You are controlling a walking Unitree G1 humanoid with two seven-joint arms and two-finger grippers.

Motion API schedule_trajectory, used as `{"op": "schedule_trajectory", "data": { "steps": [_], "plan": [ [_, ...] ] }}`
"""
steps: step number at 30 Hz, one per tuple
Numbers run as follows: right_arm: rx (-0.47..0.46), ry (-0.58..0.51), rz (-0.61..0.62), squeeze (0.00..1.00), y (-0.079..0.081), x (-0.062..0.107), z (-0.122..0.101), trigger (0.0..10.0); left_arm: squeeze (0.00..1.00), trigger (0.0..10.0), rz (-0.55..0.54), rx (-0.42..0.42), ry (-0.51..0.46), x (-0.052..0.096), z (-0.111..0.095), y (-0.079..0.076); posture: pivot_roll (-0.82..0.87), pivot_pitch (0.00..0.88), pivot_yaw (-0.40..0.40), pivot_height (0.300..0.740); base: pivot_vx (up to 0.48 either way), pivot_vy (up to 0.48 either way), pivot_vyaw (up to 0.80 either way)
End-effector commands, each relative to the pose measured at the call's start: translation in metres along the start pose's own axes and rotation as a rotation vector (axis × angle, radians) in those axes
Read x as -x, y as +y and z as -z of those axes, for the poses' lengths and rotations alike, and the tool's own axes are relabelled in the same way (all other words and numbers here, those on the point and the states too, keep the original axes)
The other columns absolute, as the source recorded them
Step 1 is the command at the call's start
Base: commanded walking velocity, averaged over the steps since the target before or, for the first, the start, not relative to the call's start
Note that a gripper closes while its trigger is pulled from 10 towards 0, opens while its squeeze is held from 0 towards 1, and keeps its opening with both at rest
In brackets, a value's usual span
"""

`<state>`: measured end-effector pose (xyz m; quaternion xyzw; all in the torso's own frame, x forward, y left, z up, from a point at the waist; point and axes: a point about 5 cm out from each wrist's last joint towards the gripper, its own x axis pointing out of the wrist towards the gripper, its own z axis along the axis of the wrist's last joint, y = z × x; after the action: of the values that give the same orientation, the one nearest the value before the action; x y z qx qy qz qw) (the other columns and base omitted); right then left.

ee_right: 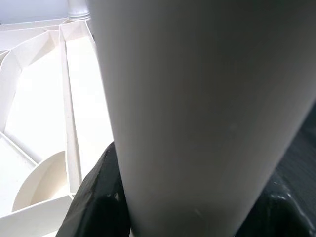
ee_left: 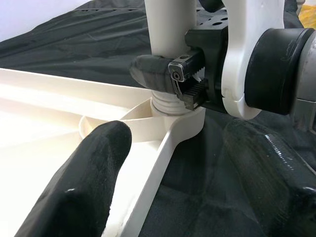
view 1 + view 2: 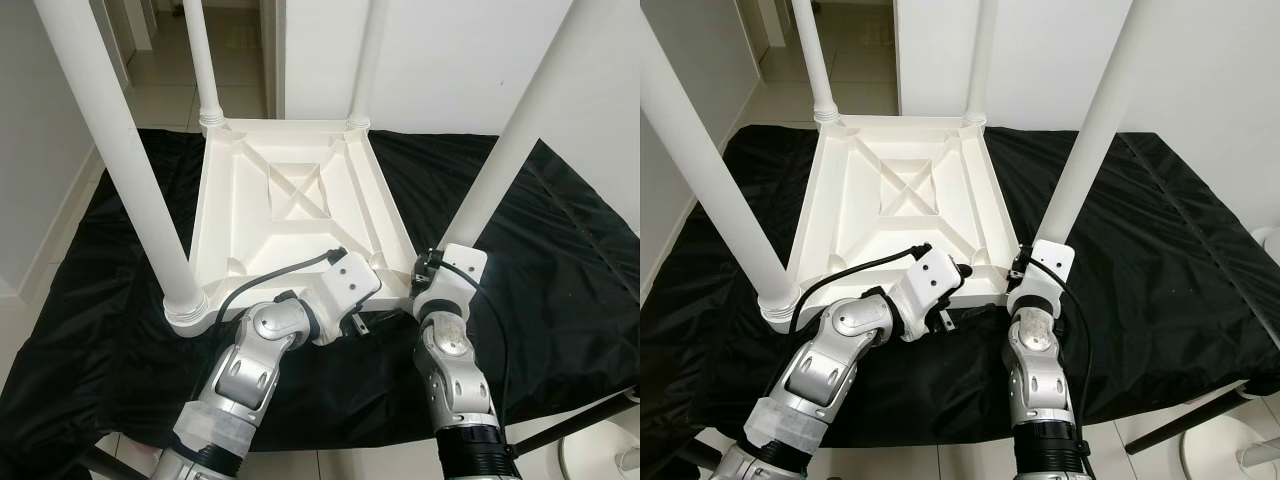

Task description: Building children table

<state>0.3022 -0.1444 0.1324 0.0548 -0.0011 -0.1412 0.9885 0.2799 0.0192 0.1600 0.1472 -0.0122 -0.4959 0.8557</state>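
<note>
Tabletop (image 3: 290, 195) upturned on black cloth (image 3: 560, 260), ribbed underside up, legs standing at all four corners. Right gripper (image 2: 170, 74) clamped on near-right leg (image 3: 500, 170) just above its threaded socket at the near-right corner. Left gripper (image 2: 163, 153) spread wide, straddling the near rim beside that socket, gripping nothing. Risk, by judgement: cross-threading or a tilted leg if twisted off-axis; tabletop sliding on slick cloth if left unbraced; fingers slipping round the smooth tapered leg without turning it.

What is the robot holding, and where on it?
The right gripper grips the near right table leg low down, just above its threaded base. The left gripper holds nothing, straddling the tabletop's rim.
</note>
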Motion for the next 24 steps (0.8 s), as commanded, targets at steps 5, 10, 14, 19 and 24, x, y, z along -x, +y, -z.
{"op": "schedule_trajectory", "data": {
  "steps": [5,10,14,19,24],
  "plan": [
    [-0.052,-0.028,-0.085,1.00,0.008,0.001,-0.005,10.0,0.00,10.0,-0.130,-0.006,-0.003,0.000,-0.003,0.008,-0.04,0.010,-0.032,0.740,0.000,0.000,0.00],
    [-0.044,-0.049,-0.129,1.00,0.011,-0.003,-0.010,10.0,0.00,10.0,-0.131,-0.008,-0.007,0.000,-0.004,0.008,-0.03,0.010,-0.036,0.740,0.000,0.000,0.00],
    [-0.008,-0.037,-0.243,0.07,0.006,-0.006,-0.011,10.0,0.00,10.0,-0.151,-0.007,-0.019,0.000,-0.007,0.010,-0.02,0.006,-0.048,0.740,0.000,0.000,0.00],
    [0.039,-0.028,-0.324,0.00,-0.010,-0.009,-0.011,10.0,0.00,10.0,-0.171,-0.005,-0.023,0.001,-0.008,0.013,-0.02,0.005,-0.055,0.740,0.000,0.000,0.00],
    [0.098,-0.071,-0.438,0.00,-0.027,-0.010,-0.015,10.0,0.00,10.0,-0.175,-0.005,-0.024,0.001,-0.008,0.014,-0.02,0.002,-0.054,0.740,0.000,0.000,0.00]
  ]
}}
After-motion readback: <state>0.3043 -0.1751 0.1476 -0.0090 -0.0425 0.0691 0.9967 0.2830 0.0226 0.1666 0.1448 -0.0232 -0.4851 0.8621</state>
